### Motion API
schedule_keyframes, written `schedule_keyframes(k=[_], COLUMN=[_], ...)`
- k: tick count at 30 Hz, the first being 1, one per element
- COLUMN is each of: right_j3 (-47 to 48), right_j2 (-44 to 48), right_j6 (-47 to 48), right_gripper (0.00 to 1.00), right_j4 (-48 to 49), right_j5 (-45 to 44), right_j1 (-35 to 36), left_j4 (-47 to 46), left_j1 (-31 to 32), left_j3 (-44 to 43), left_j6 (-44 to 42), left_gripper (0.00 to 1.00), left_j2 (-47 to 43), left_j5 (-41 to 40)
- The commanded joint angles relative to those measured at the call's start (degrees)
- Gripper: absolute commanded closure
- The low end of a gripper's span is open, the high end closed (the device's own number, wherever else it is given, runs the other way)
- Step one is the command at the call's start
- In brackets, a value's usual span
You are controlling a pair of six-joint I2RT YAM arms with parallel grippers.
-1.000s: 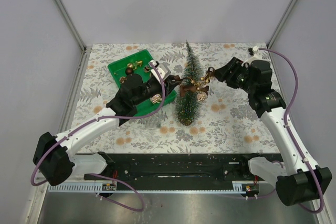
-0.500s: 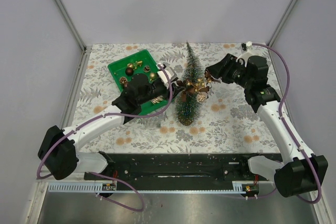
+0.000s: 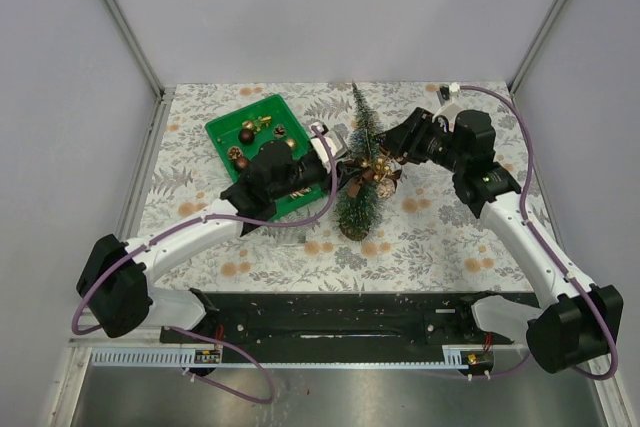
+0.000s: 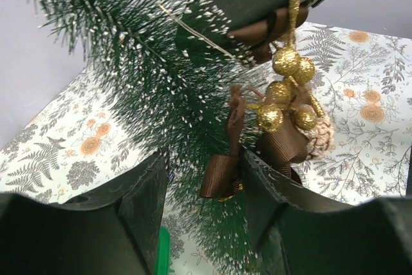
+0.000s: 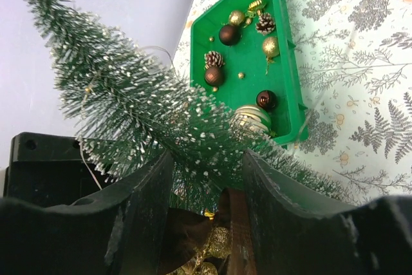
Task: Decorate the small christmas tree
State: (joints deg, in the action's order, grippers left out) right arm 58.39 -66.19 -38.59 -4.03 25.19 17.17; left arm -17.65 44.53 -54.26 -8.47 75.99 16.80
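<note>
The small christmas tree (image 3: 362,117) stands upright mid-table on its tan disc base (image 3: 351,233). An ornament of brown ribbon and gold glitter balls (image 3: 372,169) hangs against its right side at mid height. My left gripper (image 3: 338,172) is at the tree's left side. In the left wrist view (image 4: 205,159) its jaws are open around the bristles (image 4: 141,62), and a brown ribbon loop (image 4: 219,175) touches the right finger. My right gripper (image 3: 388,152) reaches in from the right. In the right wrist view (image 5: 207,159) its jaws are partly closed on the ribbon and gold balls (image 5: 219,243).
A green tray (image 3: 225,127) with several brown and gold baubles and small pinecones lies back left of the tree, under my left arm; it also shows in the right wrist view (image 5: 291,75). The floral tablecloth (image 3: 450,227) covers the table. Grey walls enclose three sides.
My right gripper has moved left and closer to the tree, bringing the ribbon ornament against the bristles. My left gripper has moved right to the tree's side.
</note>
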Motion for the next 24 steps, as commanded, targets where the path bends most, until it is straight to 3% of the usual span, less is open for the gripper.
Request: schedule_keyframes(k=[1, 9, 19, 24], right_j3=[-0.8, 1.2, 5.0, 5.8], right_j2=[-0.1, 2.2, 4.2, 5.9], right_j6=[-1.4, 2.4, 6.5, 8.6], right_gripper=[0.45, 0.37, 0.19, 0.11], right_j4=[3.2, -1.8, -7.7, -10.5], right_j5=[0.8, -3.5, -8.7, -10.4], right_j1=[1.0, 1.0, 0.7, -0.6], left_j4=[-4.1, -3.3, 5.0, 7.4], left_j1=[1.3, 1.2, -3.0, -4.2], left_j3=[-2.0, 0.9, 1.4, 3.5], left_j6=[-1.3, -1.8, 0.3, 2.0], left_gripper=[0.48, 0.45, 0.21, 0.04], left_j2=[0.0, -3.4, -11.1, -14.0], left_j5=[2.0, -0.8, -1.6, -0.2])
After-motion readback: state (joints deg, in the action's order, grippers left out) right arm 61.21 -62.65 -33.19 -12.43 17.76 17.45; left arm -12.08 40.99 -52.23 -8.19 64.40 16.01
